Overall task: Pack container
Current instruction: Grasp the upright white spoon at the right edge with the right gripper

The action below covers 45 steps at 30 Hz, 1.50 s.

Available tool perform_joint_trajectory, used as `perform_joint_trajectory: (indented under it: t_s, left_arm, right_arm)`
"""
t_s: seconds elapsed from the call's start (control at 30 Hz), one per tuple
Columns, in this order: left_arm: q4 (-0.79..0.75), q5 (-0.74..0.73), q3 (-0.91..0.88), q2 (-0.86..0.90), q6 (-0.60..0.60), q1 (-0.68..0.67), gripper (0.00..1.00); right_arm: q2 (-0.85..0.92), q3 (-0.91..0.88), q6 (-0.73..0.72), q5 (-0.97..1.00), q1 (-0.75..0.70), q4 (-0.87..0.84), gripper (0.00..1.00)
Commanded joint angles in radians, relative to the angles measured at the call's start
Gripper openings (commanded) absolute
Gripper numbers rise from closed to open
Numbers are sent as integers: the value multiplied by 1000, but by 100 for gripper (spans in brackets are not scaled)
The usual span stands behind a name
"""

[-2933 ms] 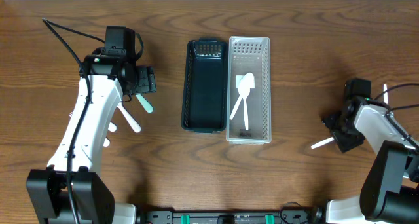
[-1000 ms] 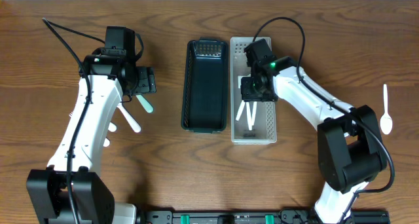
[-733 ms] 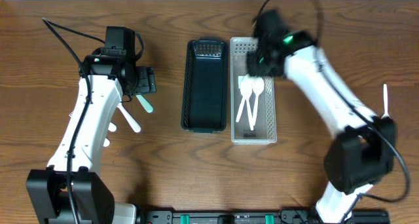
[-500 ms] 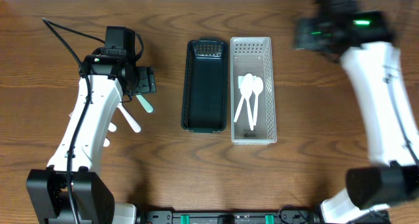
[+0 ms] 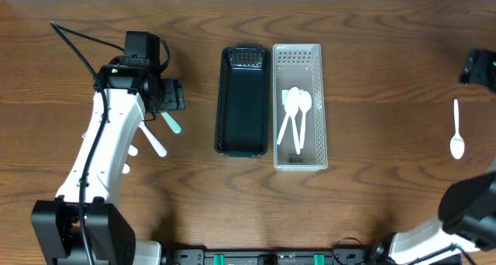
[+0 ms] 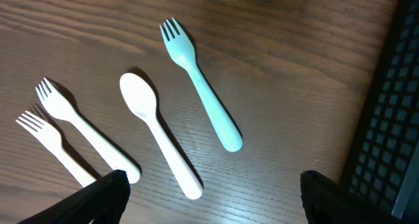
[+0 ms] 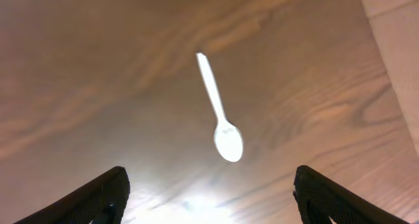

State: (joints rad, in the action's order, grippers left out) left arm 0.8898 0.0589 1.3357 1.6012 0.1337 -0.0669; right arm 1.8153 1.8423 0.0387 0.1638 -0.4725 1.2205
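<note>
White spoon (image 7: 217, 106) flat on the wooden desk (image 7: 98, 67), dead ahead of my right tool (image 7: 209, 188), which is spread wide and empty. Its bowl is toward me and its handle points away. It's well apart from the clear basket (image 5: 318, 102), with bare wood all round. My left tool (image 6: 213, 185), also spread, is far off.

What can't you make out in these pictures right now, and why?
Left wrist: one white fork, handle end behind the near finger.
Overhead: both forks mostly under the left arm.
Overhead: right arm cut off by the right edge.
Right wrist: spoon detail blurred.
</note>
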Motion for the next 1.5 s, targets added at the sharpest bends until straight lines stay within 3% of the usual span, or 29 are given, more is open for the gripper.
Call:
perform_joint_trajectory:
  t_s: [0.0, 0.33, 0.47, 0.8, 1.2, 1.37, 1.47]
  left_arm:
    - [3, 8, 20, 6, 1, 5, 85]
    - [3, 8, 20, 6, 1, 5, 86]
    - [3, 8, 20, 6, 1, 5, 86]
    - [3, 8, 20, 6, 1, 5, 86]
    - [4, 8, 20, 6, 1, 5, 86]
    - [3, 8, 20, 6, 1, 5, 86]
    - [3, 8, 20, 6, 1, 5, 86]
  right_arm:
    - [77, -60, 146, -23, -65, -26, 84]
    - [273, -245, 191, -93, -143, -222, 81]
    - [328, -291, 183, -94, -143, -274, 75]
    - [359, -320, 175, -94, -144, -332, 70]
    - [359, -320, 175, -146, -146, -337, 32]
    - [359, -320, 112, -146, -146, -337, 2]
    - [355, -318, -18, -146, -142, -329, 1]
